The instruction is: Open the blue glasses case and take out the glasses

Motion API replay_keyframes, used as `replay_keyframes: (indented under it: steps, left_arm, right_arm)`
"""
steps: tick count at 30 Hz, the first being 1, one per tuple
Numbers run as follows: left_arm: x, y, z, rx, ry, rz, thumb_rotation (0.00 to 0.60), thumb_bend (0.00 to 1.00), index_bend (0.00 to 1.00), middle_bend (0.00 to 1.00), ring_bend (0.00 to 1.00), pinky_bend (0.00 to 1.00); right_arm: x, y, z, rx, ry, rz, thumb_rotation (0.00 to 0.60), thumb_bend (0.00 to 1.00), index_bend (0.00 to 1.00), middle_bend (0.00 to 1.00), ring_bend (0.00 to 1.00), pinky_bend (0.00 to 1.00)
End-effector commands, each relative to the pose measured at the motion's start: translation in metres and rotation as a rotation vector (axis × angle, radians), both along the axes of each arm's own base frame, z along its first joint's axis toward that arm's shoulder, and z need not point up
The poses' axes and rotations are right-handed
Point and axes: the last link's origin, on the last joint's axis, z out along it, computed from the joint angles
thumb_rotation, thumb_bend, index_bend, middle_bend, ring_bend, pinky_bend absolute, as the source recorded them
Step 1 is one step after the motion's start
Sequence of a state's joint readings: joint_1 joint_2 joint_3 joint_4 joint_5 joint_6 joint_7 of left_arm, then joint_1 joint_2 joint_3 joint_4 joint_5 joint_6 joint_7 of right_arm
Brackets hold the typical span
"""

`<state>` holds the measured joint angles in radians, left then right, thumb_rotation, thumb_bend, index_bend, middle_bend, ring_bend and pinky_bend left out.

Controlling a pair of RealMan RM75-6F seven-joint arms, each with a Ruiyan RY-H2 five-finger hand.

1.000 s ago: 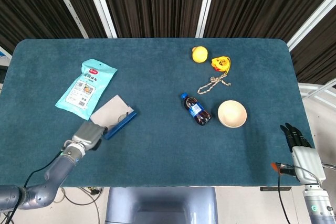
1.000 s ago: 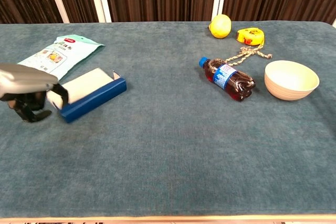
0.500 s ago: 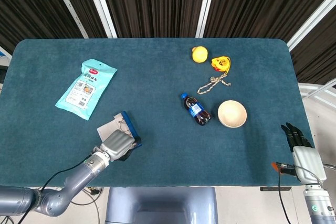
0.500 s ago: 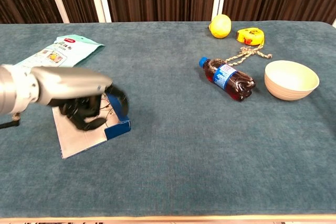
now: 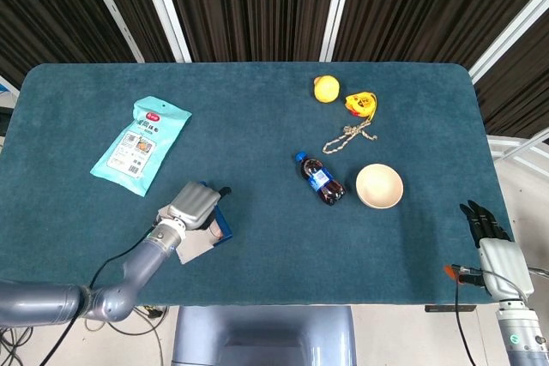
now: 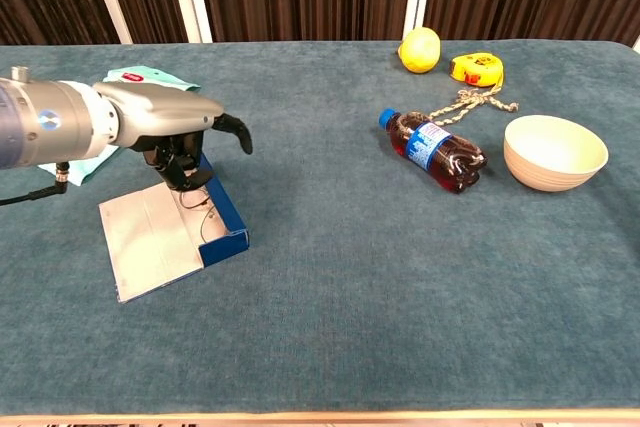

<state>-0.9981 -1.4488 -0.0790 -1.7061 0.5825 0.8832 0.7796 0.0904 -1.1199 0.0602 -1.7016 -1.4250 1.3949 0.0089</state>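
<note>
The blue glasses case (image 6: 222,219) lies open near the table's front left, its grey lid (image 6: 150,244) flat on the cloth toward me. In the head view the case (image 5: 216,231) shows just beneath my left hand (image 5: 194,204). My left hand (image 6: 172,137) hovers over the case's far end with its fingers curled down. Thin wire-framed glasses (image 6: 198,205) lie in the blue tray. My right hand (image 5: 485,222) is off the table at the front right corner, fingers straight, holding nothing.
A teal snack pouch (image 5: 141,144) lies behind the left hand. At centre right lie a cola bottle (image 6: 436,151) and a cream bowl (image 6: 555,151). A lemon (image 6: 420,49), a yellow tape measure (image 6: 477,68) and a rope (image 6: 468,102) sit at the back right.
The case has slid toward the front edge and its lid has folded flat open. My left hand has moved toward the case's far end. The right hand has not moved.
</note>
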Motion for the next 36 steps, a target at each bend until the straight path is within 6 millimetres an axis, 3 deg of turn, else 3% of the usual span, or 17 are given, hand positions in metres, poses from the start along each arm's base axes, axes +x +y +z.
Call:
replay_keyframes:
  steps: [1,9,16,27,36]
  left_arm:
    - [-0.003,0.014,-0.008,0.014,0.090,0.029,0.600,0.52,0.17,0.97,0.84,0.92]
    - [-0.015,0.018,-0.006,0.030,0.154,0.079,0.600,0.48,0.18,0.97,0.85,0.93]
    - [-0.041,0.014,0.014,0.052,0.209,0.131,0.600,0.41,0.29,0.98,0.85,0.93]
    - [-0.081,0.003,0.044,0.082,0.223,0.214,0.600,0.40,0.33,0.98,0.86,0.93]
    - [-0.082,0.002,0.050,0.115,0.169,0.214,0.600,0.28,0.32,0.99,0.86,0.94]
  right_arm:
    - [0.000,0.000,0.000,-0.001,-0.001,-0.001,0.600,0.17,0.00,0.00,0.00,0.21]
    - [0.000,0.000,0.000,0.001,0.002,-0.001,0.600,0.17,0.00,0.00,0.00,0.21]
    - [0.001,0.001,-0.001,0.003,0.002,0.002,0.600,0.17,0.00,0.00,0.00,0.21]
    - [0.002,0.002,-0.001,0.004,-0.001,0.002,0.600,0.17,0.00,0.00,0.00,0.21]
    - [0.002,0.001,-0.002,0.004,0.001,0.006,0.600,0.17,0.00,0.00,0.00,0.21]
